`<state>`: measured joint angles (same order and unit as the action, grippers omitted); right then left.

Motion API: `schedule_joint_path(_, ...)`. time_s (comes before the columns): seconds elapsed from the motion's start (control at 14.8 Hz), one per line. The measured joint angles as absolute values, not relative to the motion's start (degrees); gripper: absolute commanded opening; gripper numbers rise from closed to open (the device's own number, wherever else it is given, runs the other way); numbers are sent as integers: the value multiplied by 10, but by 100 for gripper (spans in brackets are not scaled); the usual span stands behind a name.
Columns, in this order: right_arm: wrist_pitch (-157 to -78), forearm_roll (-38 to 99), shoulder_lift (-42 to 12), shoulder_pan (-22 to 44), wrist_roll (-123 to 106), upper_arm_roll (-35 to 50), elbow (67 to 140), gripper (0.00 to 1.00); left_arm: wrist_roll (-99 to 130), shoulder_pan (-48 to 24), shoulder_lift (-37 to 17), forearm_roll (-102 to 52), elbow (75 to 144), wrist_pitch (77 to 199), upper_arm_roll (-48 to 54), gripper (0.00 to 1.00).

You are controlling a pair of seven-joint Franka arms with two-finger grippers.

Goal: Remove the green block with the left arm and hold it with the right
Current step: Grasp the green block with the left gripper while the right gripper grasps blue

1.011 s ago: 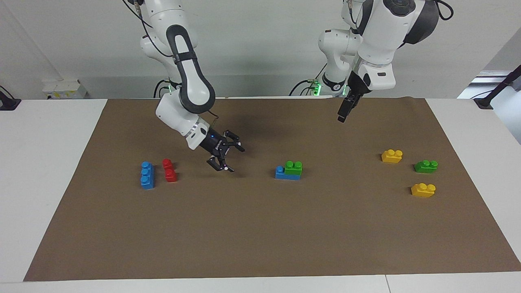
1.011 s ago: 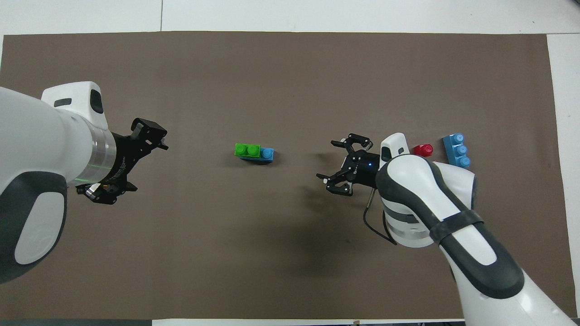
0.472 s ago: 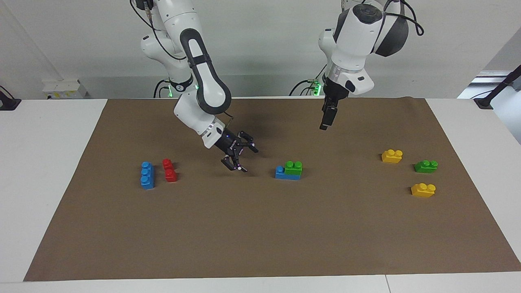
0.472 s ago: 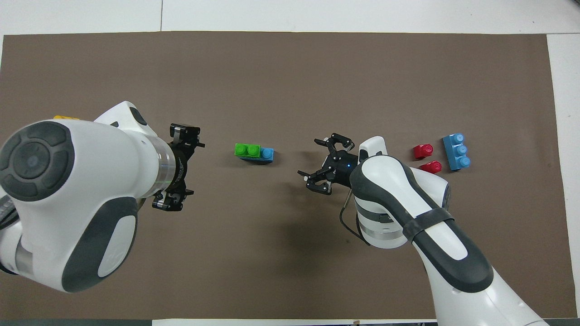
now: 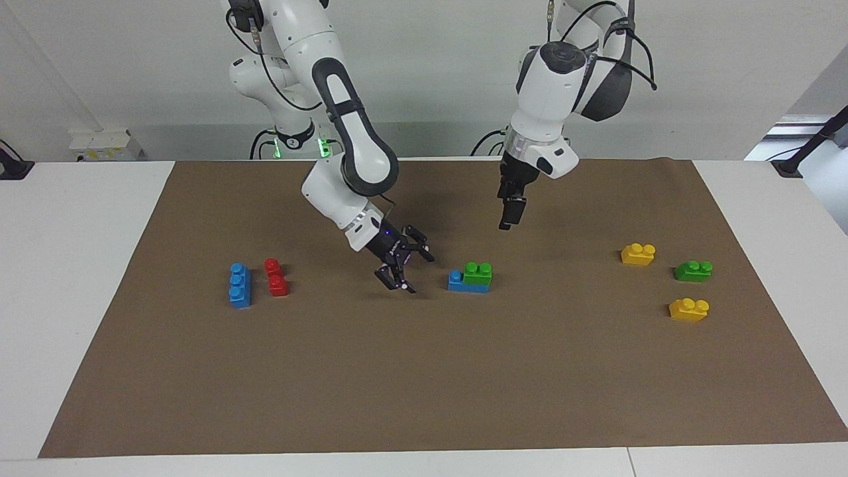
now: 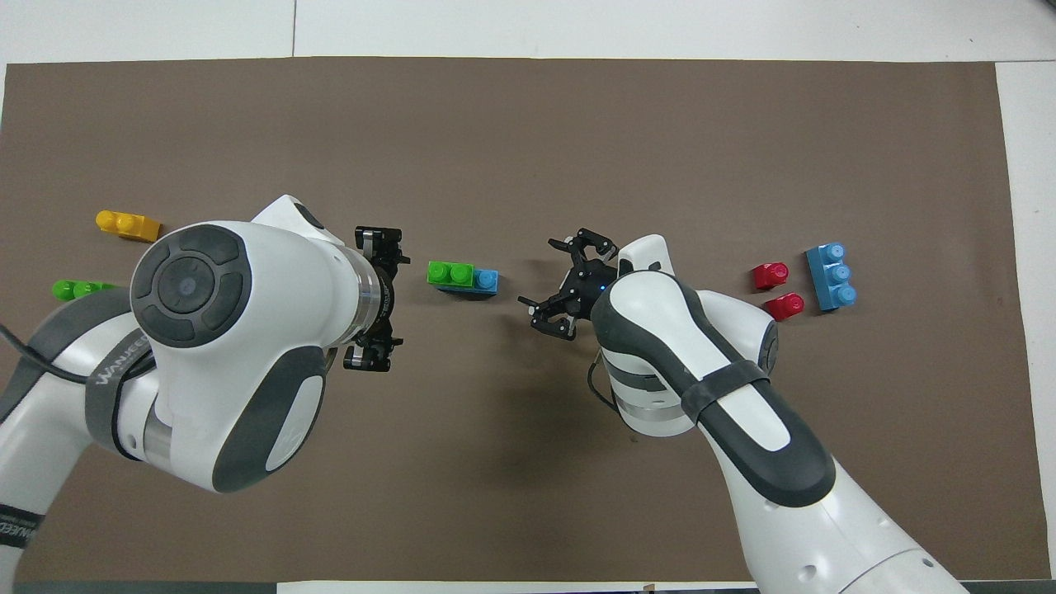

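Note:
A green block [image 5: 477, 273] [image 6: 450, 273] sits stacked on a blue three-stud brick [image 5: 456, 282] [image 6: 487, 280] at the middle of the brown mat. My right gripper [image 5: 412, 270] [image 6: 542, 279] is open and low over the mat, just beside the blue brick on the right arm's side, not touching it. My left gripper [image 5: 505, 222] [image 6: 398, 299] is open, pointing down, raised over the mat beside the stack on the left arm's side. A second green block [image 5: 693, 270] [image 6: 78, 289] lies alone toward the left arm's end.
Two yellow bricks [image 5: 638, 254] [image 5: 688, 309] lie near the second green block; one shows in the overhead view [image 6: 126, 223]. Two red bricks [image 5: 275, 277] [image 6: 771, 275] and another blue brick [image 5: 240, 285] [image 6: 831, 275] lie toward the right arm's end.
Both grippers have moved in toward the stack from either side. The right gripper has dropped lower and come close to the blue brick. No brick has moved.

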<state>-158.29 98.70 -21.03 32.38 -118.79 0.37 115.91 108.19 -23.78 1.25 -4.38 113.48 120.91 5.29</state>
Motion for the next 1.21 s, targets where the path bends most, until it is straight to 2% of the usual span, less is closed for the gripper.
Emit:
schedule_joint_path(0.67, -1633, 990, -237, 361, -1182, 6, 1138, 100, 1120, -243, -54, -40, 1133, 1276, 52, 100)
schedule_joint_path(1.21, -1657, 990, -269, 379, -1155, 7, 1094, 100, 1139, -243, -103, -35, 1095, 1287, 44, 100)
